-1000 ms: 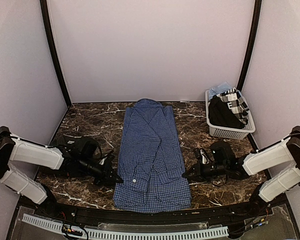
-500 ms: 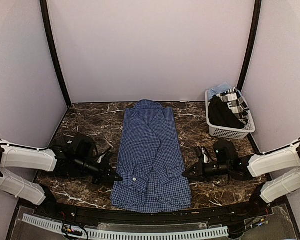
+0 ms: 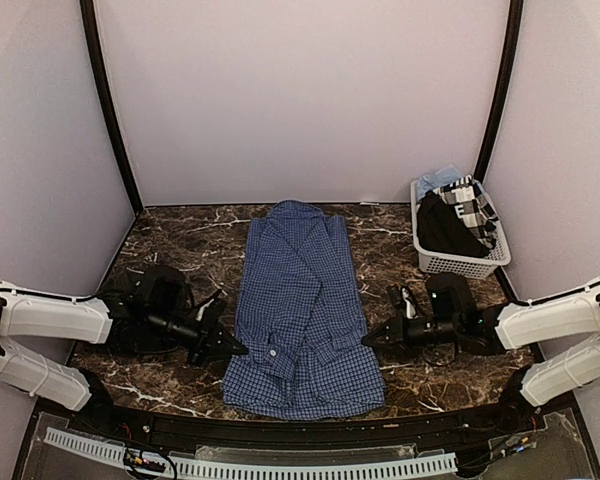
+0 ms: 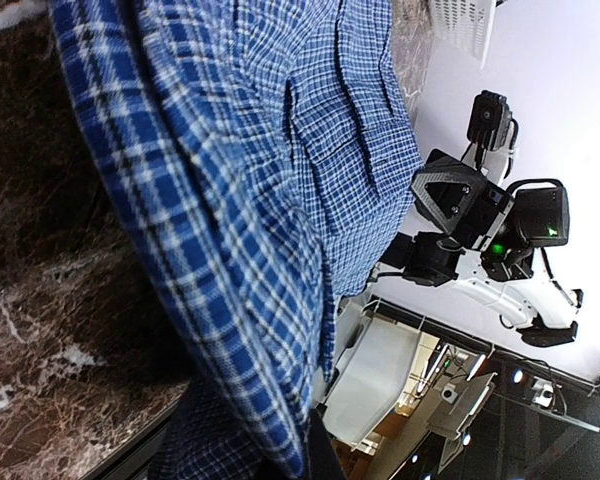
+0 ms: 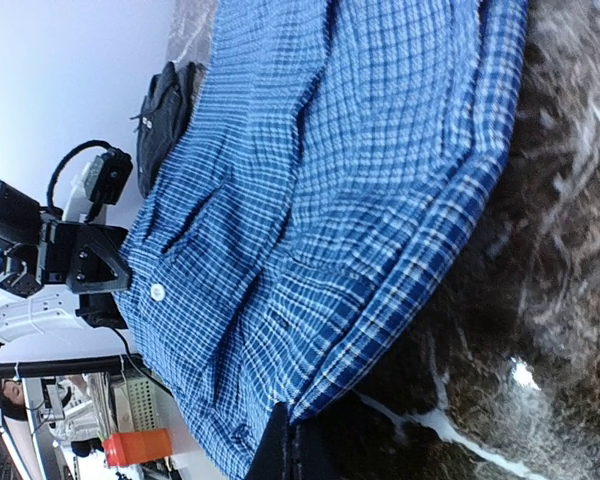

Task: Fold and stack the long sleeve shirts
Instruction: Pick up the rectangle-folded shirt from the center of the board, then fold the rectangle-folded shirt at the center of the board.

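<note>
The blue checked long sleeve shirt [image 3: 300, 300] lies lengthwise in the middle of the marble table [image 3: 180, 250], collar at the far end and sleeves folded in. My left gripper [image 3: 240, 349] is shut on the shirt's left edge near the hem, and my right gripper [image 3: 368, 341] is shut on its right edge. The left wrist view shows the checked cloth [image 4: 250, 170] draped over the left gripper [image 4: 315, 458]. In the right wrist view the folded edge [image 5: 380, 200] runs into the right gripper [image 5: 285, 445]. A near-black shirt [image 3: 442, 228] lies bundled in the basket.
A white slatted basket [image 3: 463, 263] stands at the back right, holding the dark bundle plus pale blue and black-and-white cloth. Light walls close in the table on three sides. A black rail runs along the near edge [image 3: 300, 428].
Both grippers, shut on the shirt's side edges, have shifted slightly away from the near edge. The shirt's lower part has lifted and puckered a little. The left gripper has risen higher.
</note>
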You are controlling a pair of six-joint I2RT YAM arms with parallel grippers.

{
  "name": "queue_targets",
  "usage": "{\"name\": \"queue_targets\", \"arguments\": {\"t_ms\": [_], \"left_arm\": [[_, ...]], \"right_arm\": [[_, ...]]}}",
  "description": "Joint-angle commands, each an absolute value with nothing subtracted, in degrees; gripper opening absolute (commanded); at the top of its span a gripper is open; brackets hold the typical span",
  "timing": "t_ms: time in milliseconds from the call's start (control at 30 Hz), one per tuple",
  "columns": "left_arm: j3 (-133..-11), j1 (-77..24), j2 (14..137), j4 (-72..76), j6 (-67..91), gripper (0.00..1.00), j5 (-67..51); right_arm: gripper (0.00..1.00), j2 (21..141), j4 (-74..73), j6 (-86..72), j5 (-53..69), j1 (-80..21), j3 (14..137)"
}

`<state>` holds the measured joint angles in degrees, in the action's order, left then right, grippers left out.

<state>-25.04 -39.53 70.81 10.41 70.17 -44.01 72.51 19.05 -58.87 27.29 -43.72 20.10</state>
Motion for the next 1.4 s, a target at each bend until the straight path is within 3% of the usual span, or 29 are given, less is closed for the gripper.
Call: {"name": "queue_targets", "arguments": {"t_ms": [0,333,633,867,1133,1367], "left_arm": [[-27.97,-37.62,71.22,16.62,75.12,0.00,-45.70],[-33.02,-30.05,81.00,33.29,83.45,0.00,-48.90],[-46.77,-22.13,102.49,42.94,81.13,0.00,-49.93],[-54.12,-21.40,117.90,46.15,80.19,0.00,-47.67],[-54.22,-21.14,119.60,39.94,75.27,0.00,-43.85],[-46.99,-22.77,114.66,39.25,74.99,0.00,-42.64]], "right_arm": [[0.00,72.94,21.75,-58.95,28.82,-42.18,25.30],[0.00,84.85,26.63,-57.53,33.08,-35.15,36.09],[0.00,103.39,32.17,-57.98,34.50,-27.31,49.38],[0.00,116.27,28.89,-56.57,32.67,-26.36,59.98],[0.00,119.62,21.71,-52.84,28.71,-26.77,62.56],[0.00,114.54,19.89,-51.67,27.17,-29.27,54.61]]}}
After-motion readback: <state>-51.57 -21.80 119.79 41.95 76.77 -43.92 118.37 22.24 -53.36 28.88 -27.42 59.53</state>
